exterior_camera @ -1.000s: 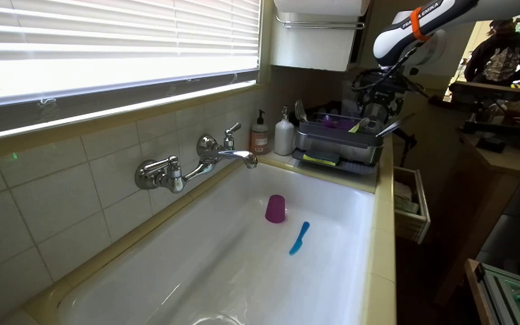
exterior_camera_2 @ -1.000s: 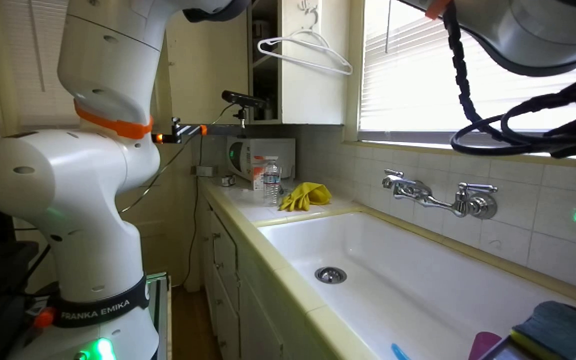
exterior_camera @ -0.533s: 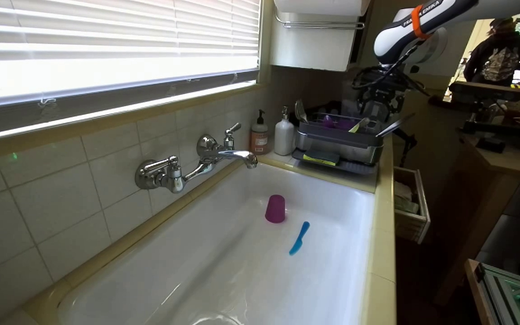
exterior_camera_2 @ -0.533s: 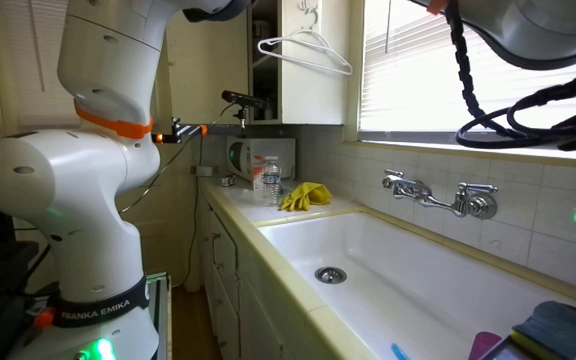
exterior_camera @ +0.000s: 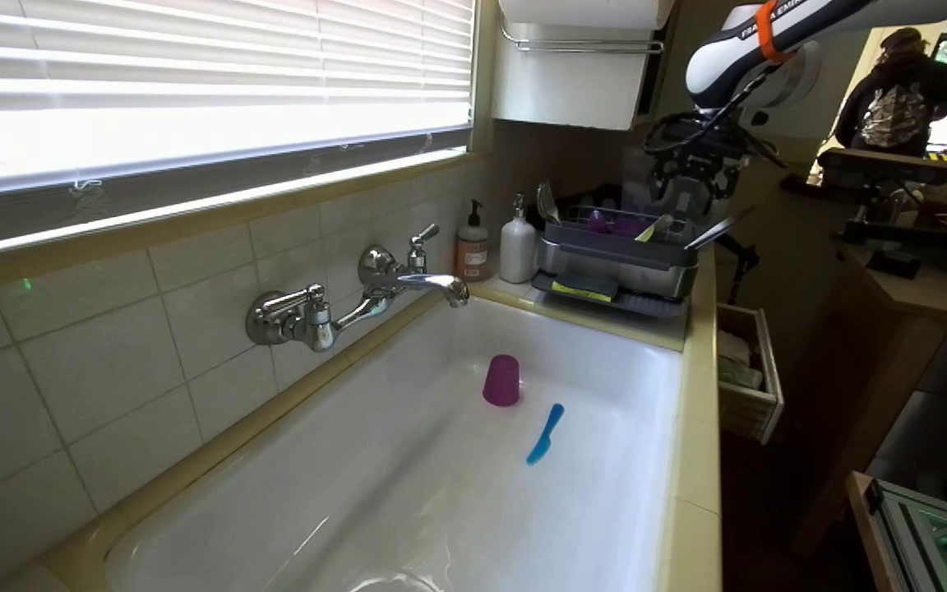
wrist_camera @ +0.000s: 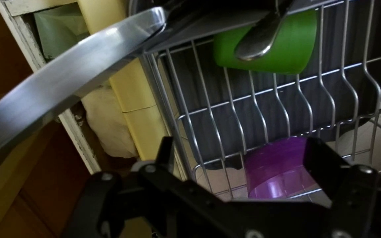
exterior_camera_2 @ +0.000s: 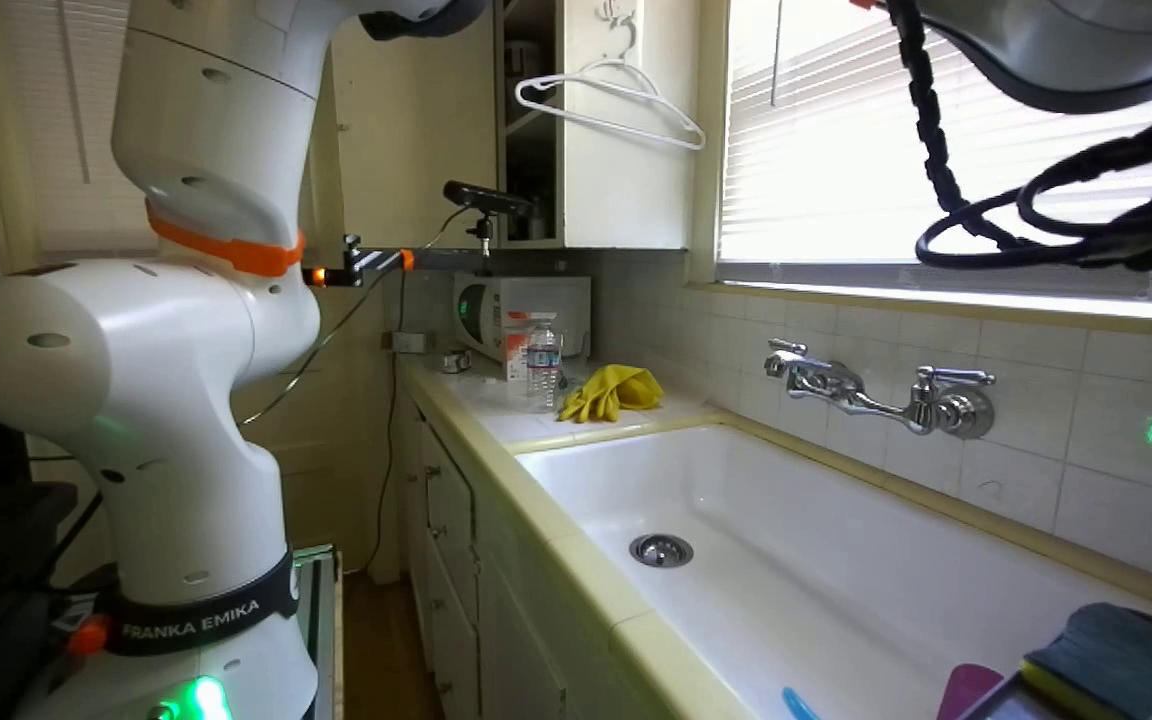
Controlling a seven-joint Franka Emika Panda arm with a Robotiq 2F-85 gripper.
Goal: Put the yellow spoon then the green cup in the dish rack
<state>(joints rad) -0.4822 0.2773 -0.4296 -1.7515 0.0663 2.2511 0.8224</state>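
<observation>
The dark grey dish rack [exterior_camera: 617, 251] stands on the counter beyond the sink in an exterior view; the wrist view looks down on its wire grid [wrist_camera: 207, 109]. The green cup [wrist_camera: 293, 36] lies on its side on the wires, near the top of the wrist view. A metal utensil handle partly covers it. A slim yellow utensil, likely the yellow spoon [exterior_camera: 648, 231], sticks up from the rack's near right part; I cannot see it in the wrist view. My gripper [wrist_camera: 240, 153] is open and holds nothing, above the rack; it also shows in an exterior view [exterior_camera: 687, 201].
A purple cup [wrist_camera: 273, 165] lies in the rack below my fingers. A metal knife [wrist_camera: 78, 76] juts outward from the rack's corner. The sink holds a magenta cup [exterior_camera: 502, 381] and a blue utensil [exterior_camera: 546, 434]. Soap bottles [exterior_camera: 517, 247] and a sponge [exterior_camera: 585, 286] stand beside the rack.
My arm and gripper have risen a little above the rack in an exterior view. The sink's objects have not moved. A person in the background has shifted.
</observation>
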